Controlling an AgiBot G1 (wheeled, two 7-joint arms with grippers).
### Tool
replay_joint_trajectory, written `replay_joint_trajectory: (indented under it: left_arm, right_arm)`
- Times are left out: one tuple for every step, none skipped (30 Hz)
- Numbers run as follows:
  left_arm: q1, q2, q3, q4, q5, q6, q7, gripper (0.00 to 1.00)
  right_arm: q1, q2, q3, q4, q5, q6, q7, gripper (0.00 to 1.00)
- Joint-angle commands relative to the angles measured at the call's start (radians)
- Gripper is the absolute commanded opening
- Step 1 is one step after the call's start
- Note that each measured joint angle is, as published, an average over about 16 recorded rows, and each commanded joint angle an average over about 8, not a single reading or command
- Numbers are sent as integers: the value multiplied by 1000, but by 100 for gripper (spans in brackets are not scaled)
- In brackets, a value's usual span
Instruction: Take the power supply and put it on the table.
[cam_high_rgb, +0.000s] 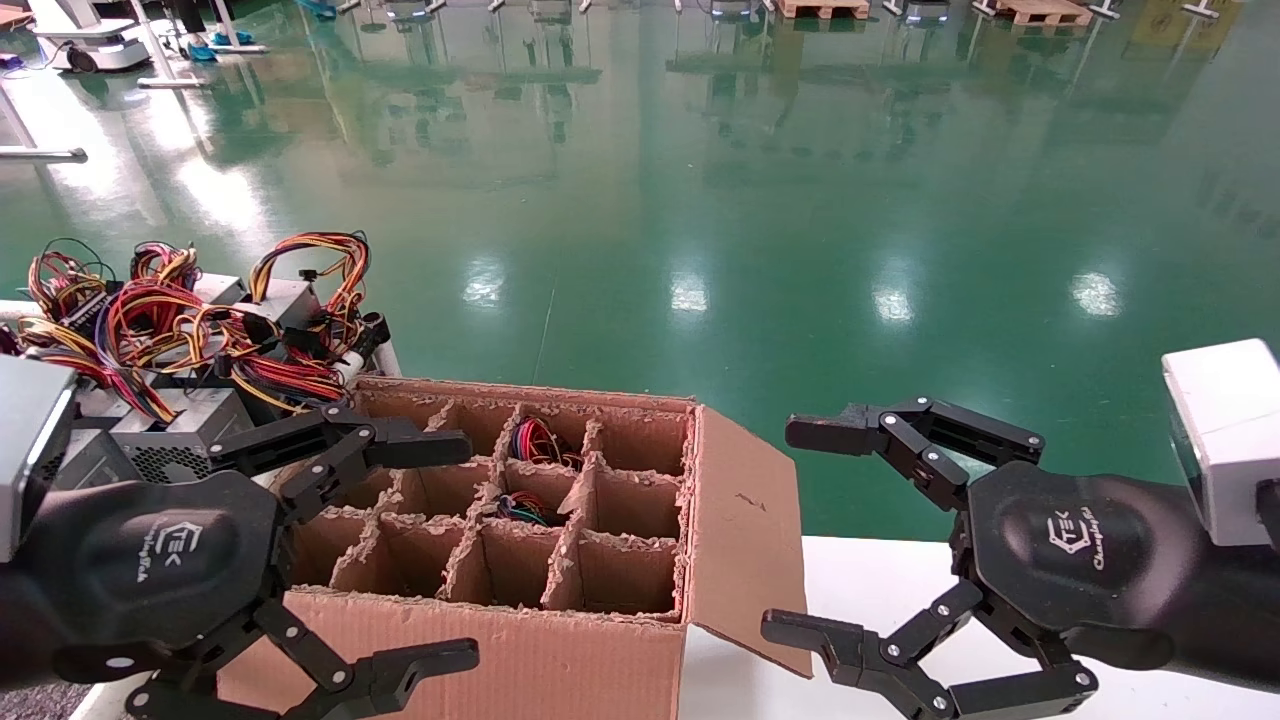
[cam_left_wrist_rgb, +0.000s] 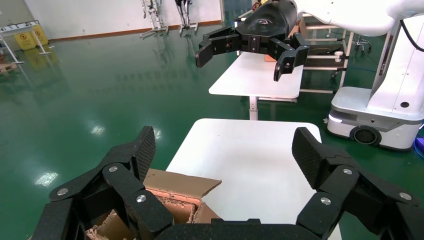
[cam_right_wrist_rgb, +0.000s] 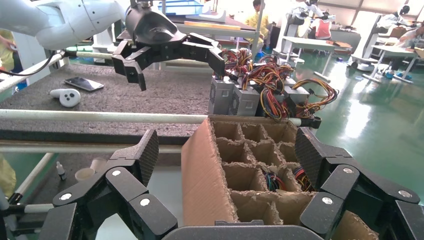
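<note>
Several grey power supply boxes (cam_high_rgb: 190, 420) with red, yellow and black wire bundles lie piled at the far left, on the dark speckled table (cam_right_wrist_rgb: 150, 95) behind its white rail (cam_right_wrist_rgb: 100, 116). Two cells of the brown divided carton (cam_high_rgb: 560, 660) show coloured wires (cam_high_rgb: 540, 442) of power supplies set down inside. My left gripper (cam_high_rgb: 462, 550) hangs open over the carton's left cells, holding nothing. My right gripper (cam_high_rgb: 788, 530) is open and empty too, to the right of the carton above the white tabletop (cam_high_rgb: 880, 580).
The carton's right flap (cam_high_rgb: 750, 520) stands open toward my right gripper. On the dark table lie a phone (cam_right_wrist_rgb: 84, 83) and a white controller (cam_right_wrist_rgb: 66, 96). Beyond the tabletop edge is green floor (cam_high_rgb: 700, 200).
</note>
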Motion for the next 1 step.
replay_joint_trajectory:
  left_arm:
    - [0,0,0,0,0,0,0,100]
  right_arm:
    - [0,0,0,0,0,0,0,100]
